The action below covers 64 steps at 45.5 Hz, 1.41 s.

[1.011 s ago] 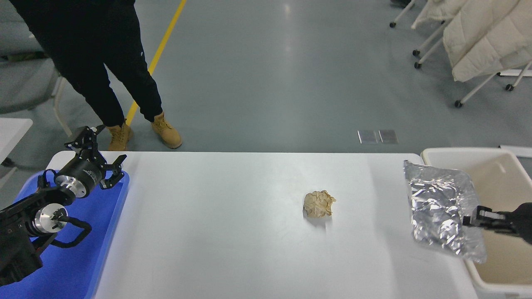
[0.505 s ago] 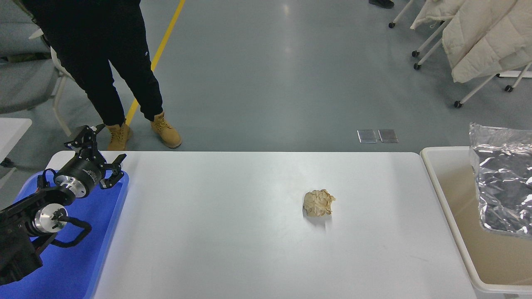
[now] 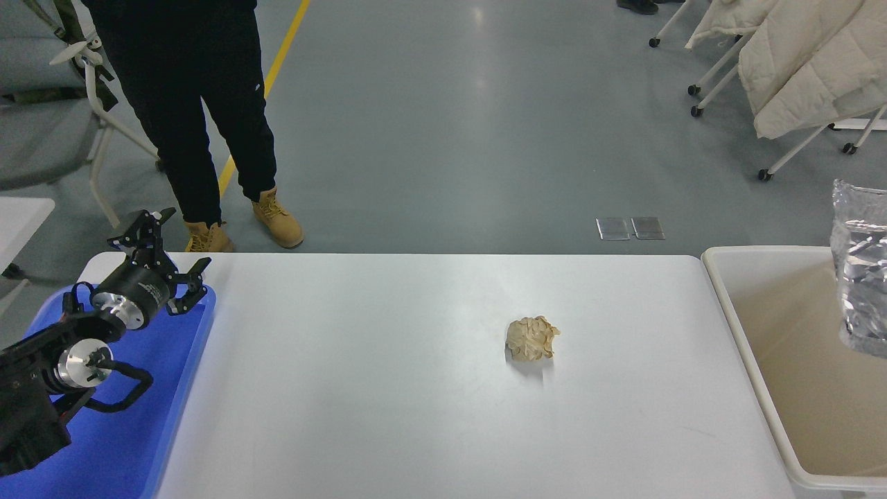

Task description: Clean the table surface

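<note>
Worktop (image 3: 388, 416): white, with rounded corners, filling the middle of the view from the tray on the left to the bin on the right.
Paper ball (image 3: 531, 339): a crumpled tan wad lying alone on the worktop, right of centre and well apart from both tray and bin.
Tray (image 3: 138, 443): blue, at the worktop's left end, running out of view at the bottom left.
Left gripper (image 3: 166, 260): parked above the tray's far corner, its fingers spread apart and holding nothing.
Left arm (image 3: 62, 360): black with silver joints, coming in from the lower left over the tray.
Right gripper: closed on the foil bag.
Bin (image 3: 734, 333): cream, just beside the worktop's right end, its inside bare where it shows.
Foil bag (image 3: 863, 270): crinkled and silver, at the right edge above the bin's far part, cut off by the frame.
Person (image 3: 201, 104): in dark trousers and tan boots, standing on the floor beyond the worktop's far left corner.
Coats (image 3: 804, 62): cream and quilted, on wheeled racks at the top right.
</note>
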Each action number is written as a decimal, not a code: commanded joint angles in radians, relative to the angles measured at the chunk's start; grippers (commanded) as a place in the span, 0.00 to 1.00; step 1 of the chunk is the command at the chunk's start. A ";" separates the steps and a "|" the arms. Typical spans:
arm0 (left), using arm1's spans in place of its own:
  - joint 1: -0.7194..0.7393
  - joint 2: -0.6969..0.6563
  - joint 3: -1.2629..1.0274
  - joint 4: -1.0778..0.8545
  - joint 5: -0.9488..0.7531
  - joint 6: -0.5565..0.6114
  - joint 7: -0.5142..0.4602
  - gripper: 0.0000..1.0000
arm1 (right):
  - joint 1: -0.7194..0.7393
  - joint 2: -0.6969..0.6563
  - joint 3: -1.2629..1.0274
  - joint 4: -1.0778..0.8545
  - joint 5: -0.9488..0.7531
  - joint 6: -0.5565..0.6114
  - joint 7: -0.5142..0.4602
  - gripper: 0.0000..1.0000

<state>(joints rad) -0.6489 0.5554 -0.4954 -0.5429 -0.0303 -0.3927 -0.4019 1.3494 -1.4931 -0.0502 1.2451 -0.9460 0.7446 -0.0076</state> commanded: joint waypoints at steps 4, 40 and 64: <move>0.000 0.000 0.000 0.000 0.000 0.000 0.000 1.00 | -0.200 0.233 -0.033 -0.266 0.116 -0.303 0.000 0.00; 0.000 0.000 0.000 0.000 0.000 0.000 0.000 1.00 | -0.636 1.014 -0.022 -1.089 0.475 -0.938 0.003 0.00; 0.000 0.000 0.000 0.000 0.000 0.000 0.000 1.00 | -0.691 1.191 -0.019 -1.193 0.616 -1.030 0.003 0.00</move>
<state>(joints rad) -0.6488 0.5553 -0.4956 -0.5429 -0.0305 -0.3927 -0.4019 0.6828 -0.3896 -0.0700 0.0874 -0.3948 -0.2575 -0.0056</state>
